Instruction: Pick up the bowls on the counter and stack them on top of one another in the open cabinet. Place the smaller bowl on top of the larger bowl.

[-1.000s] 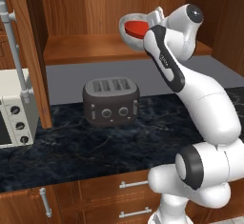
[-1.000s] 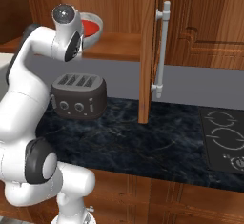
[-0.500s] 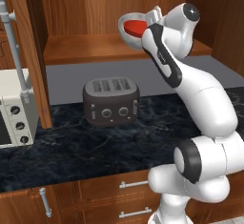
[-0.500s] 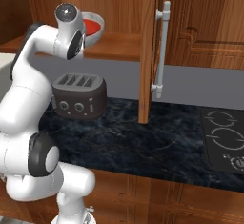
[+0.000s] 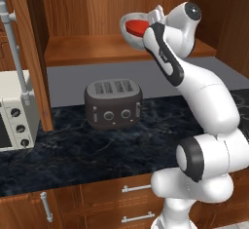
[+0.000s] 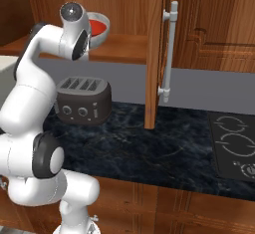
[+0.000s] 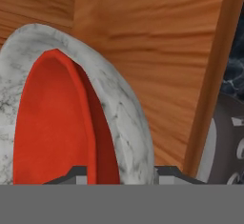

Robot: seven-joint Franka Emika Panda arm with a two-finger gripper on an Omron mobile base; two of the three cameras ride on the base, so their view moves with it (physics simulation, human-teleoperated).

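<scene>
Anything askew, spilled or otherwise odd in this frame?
The red bowl sits nested inside the speckled bowl, and the pair is tilted steeply rather than flat, raised over the cabinet shelf at the pincer. Nothing spilled; the toaster stands upright on the counter.

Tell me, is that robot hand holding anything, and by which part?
Yes: the gripper pinches the rim of the speckled bowl, with the red bowl nested inside it, held in front of the open cabinet.
</scene>
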